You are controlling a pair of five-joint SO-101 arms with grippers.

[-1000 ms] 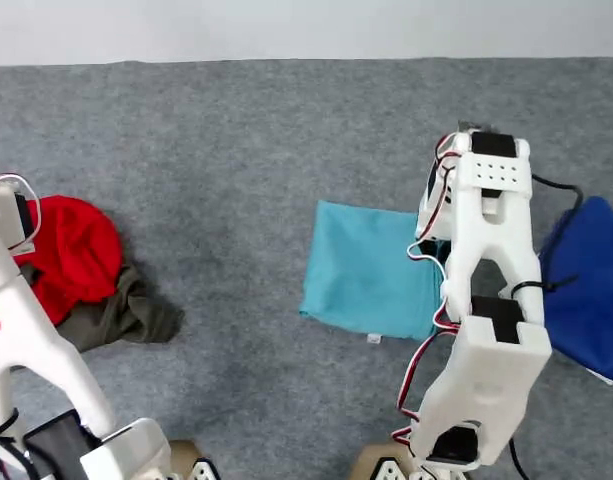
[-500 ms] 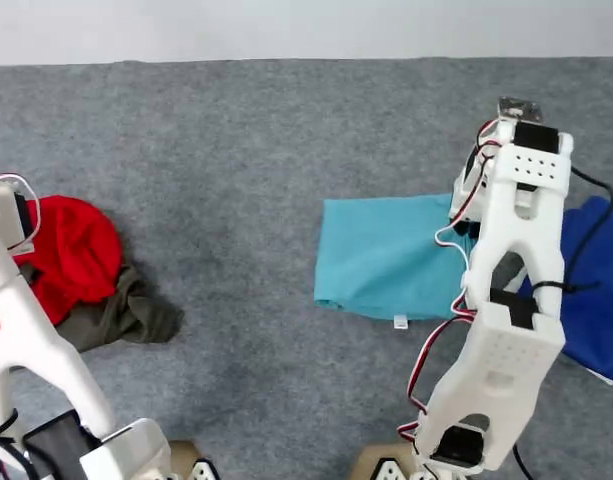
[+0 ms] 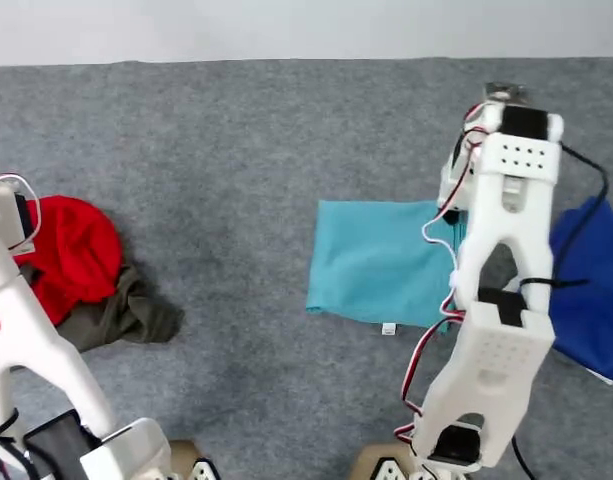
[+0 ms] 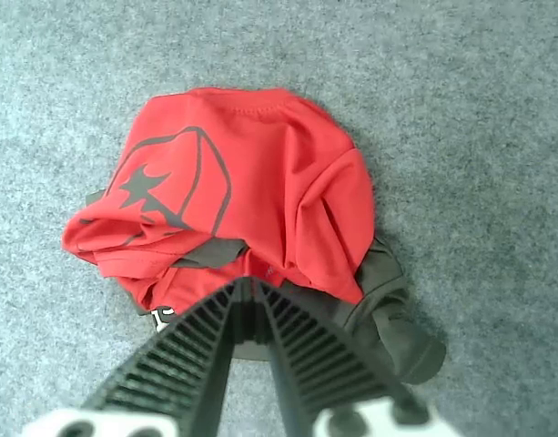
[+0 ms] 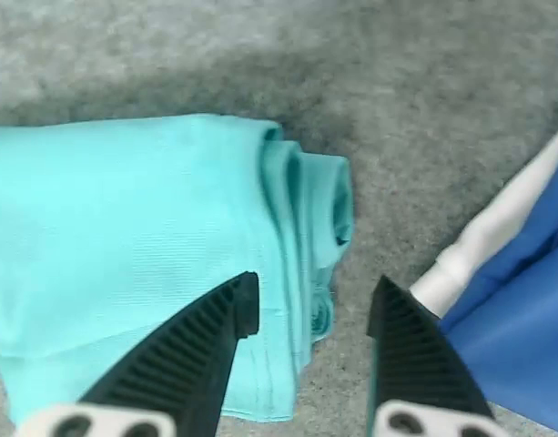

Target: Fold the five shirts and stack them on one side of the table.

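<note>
The right gripper (image 5: 313,293) hung with its jaws partly open and empty over the rolled edge of the folded teal shirt (image 3: 376,265). That shirt lay flat on the grey table (image 3: 236,150), just beside the blue shirt (image 3: 591,290). The left gripper (image 4: 251,289) was closed tip to tip, holding nothing visible, above the crumpled red shirt (image 4: 251,182) heaped on an olive shirt (image 4: 388,319).

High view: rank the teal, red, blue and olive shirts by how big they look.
1. teal shirt
2. blue shirt and red shirt: look alike, both partly hidden
3. olive shirt, partly under the red one
</note>
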